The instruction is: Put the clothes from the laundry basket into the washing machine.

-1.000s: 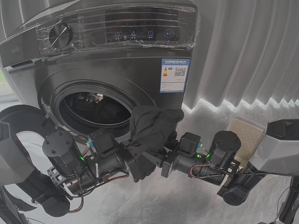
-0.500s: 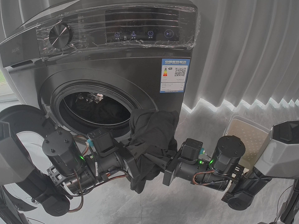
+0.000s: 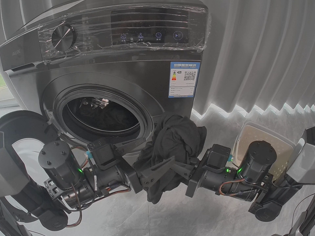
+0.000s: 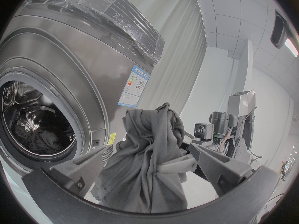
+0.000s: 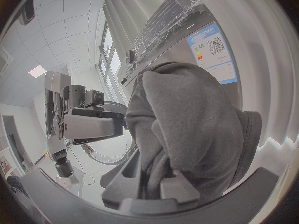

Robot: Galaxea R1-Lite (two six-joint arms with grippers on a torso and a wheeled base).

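Here, right end effector (image 5: pixel 155 184) pinches soft, crumpled garment (image 3: pixel 177 135).

The washing machine (image 3: pixel 108 72) front bears a blue energy label (image 3: pixel 184 79) with QR code (image 3: pixel 189 75); its panel (image 3: pixel 149 27) shows icons.

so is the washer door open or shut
open: the washer door is swung out to the left, and the drum mouth shows dark clothes inside
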